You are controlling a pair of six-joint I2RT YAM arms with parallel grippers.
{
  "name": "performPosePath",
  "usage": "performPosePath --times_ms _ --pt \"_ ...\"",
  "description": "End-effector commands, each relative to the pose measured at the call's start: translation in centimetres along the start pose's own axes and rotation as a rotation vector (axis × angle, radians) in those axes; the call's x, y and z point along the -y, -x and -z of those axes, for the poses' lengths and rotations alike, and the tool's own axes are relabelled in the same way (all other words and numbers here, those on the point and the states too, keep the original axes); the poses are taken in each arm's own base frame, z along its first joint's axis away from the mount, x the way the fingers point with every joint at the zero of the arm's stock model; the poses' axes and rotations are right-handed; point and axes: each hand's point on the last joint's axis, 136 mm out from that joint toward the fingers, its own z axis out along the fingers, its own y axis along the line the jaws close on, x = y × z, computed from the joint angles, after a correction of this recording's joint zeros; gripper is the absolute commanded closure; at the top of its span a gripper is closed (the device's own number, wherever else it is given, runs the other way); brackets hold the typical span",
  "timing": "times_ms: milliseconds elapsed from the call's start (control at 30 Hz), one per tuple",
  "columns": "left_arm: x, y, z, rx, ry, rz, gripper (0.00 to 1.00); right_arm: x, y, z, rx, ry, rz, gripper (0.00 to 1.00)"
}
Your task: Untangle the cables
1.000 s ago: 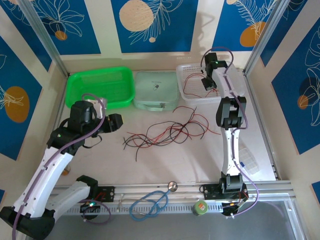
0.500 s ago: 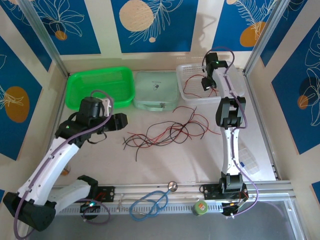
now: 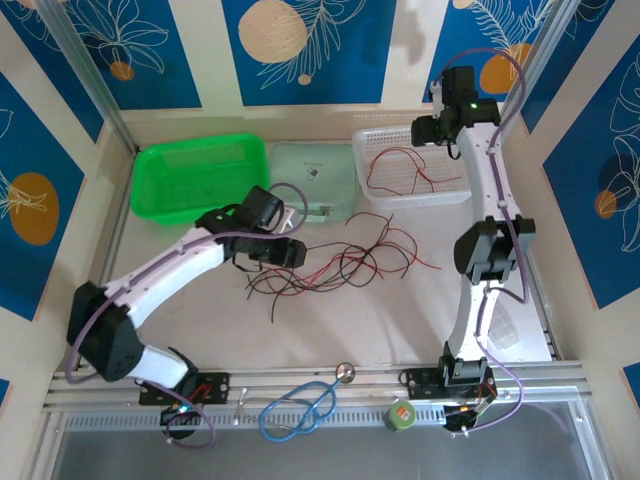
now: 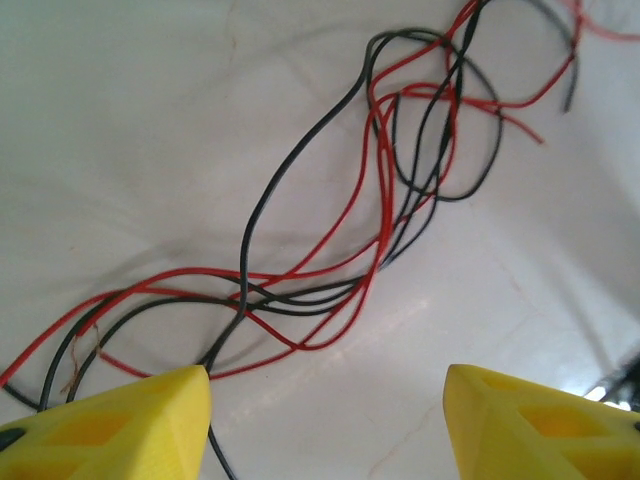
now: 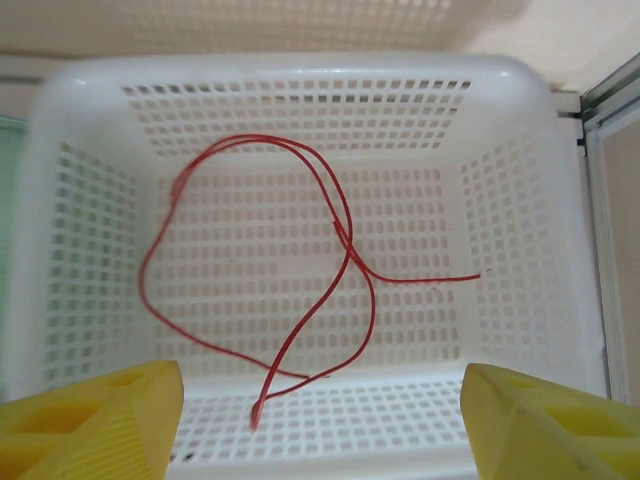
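The cables [image 3: 340,262] lie as a loose tangle of thin red and black wires on the white table's middle. My left gripper [image 3: 292,252] hovers at the tangle's left end. In the left wrist view its yellow fingertips [image 4: 130,420] stand wide apart, open [image 4: 325,405], with a black strand running past the left tip and the cables [image 4: 385,200] spreading ahead. My right gripper [image 3: 428,132] hangs above the white basket [image 3: 460,195], open [image 5: 320,410] and holding nothing. Red cables [image 5: 340,250] rest loose on the basket's floor [image 5: 500,330].
A green basket [image 3: 200,175] and a mint-green case [image 3: 312,180] stand at the back left and centre. A blue stethoscope [image 3: 300,405] and a green tape roll [image 3: 402,415] sit on the front rail. A clear plastic box [image 3: 500,320] lies at the right.
My left arm has swung right to the tangle's left end. The right gripper has opened, let go of a red cable in the white basket, and risen above it.
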Motion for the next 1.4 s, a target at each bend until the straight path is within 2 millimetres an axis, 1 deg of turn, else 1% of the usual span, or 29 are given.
performPosePath --times_ms 0,100,200,300,367,433,467,533,600,667,767,867,967,1067,1233,1300,1367 --pt "-0.8 1.4 -1.5 0.023 0.063 -0.056 0.39 -2.9 -0.5 2.9 0.034 0.081 -0.008 0.25" --pt "-1.3 1.8 -3.4 0.018 0.077 -0.061 0.39 -4.8 -1.9 5.4 0.061 0.103 0.021 0.25" --pt "-1.2 1.8 -5.5 -0.006 0.065 -0.075 0.43 -6.8 -4.0 7.3 0.078 0.134 0.035 0.25" --pt "-1.3 1.8 -7.5 -0.015 0.073 -0.093 0.47 -8.9 -6.5 9.4 0.097 0.191 0.034 0.27" --pt "-1.8 1.8 -8.5 -0.017 0.102 -0.106 0.52 -10.9 -8.9 10.7 0.097 0.258 0.036 0.27" --pt "-2.1 2.2 -9.0 -0.008 0.125 -0.117 0.60 -12.7 -11.3 11.7 0.083 0.334 0.022 0.27" --pt "-2.3 2.4 -9.0 0.001 0.135 -0.118 0.67 -13.6 -12.8 12.2 0.068 0.377 0.008 0.27" --pt "-2.3 2.8 -8.9 0.019 0.143 -0.120 0.84 -15.0 -15.5 12.4 0.023 0.445 -0.046 0.28" --pt "-2.0 3.2 -8.3 0.042 0.138 -0.118 0.99 -16.1 -18.5 11.9 -0.053 0.497 -0.129 0.29" --pt "-1.6 3.7 -7.5 0.072 0.132 -0.118 1.00 -16.8 -21.7 10.6 -0.150 0.501 -0.223 0.33" --pt "-0.6 4.5 -5.6 0.118 0.118 -0.121 1.00 -17.9 -25.9 8.2 -0.268 0.471 -0.324 0.36" --pt "0.7 5.2 -3.2 0.163 0.100 -0.131 1.00 -19.8 -28.7 6.3 -0.332 0.457 -0.359 0.37" --pt "2.2 5.7 -0.6 0.198 0.080 -0.147 1.00 -21.9 -29.8 5.6 -0.328 0.465 -0.386 0.36" --pt "3.4 5.9 1.3 0.223 0.063 -0.164 1.00 -23.4 -29.6 5.2 -0.273 0.476 -0.452 0.33" --pt "4.4 5.7 2.9 0.247 0.045 -0.166 1.00 -24.3 -30.0 3.5 -0.233 0.438 -0.675 0.25" --pt "4.7 5.6 3.2 0.255 0.040 -0.168 1.00 -24.5 -30.2 2.5 -0.241 0.408 -0.739 0.24" --pt "5.0 5.7 3.7 0.265 0.033 -0.171 1.00 -24.7 -30.0 1.5 -0.242 0.371 -0.778 0.23"
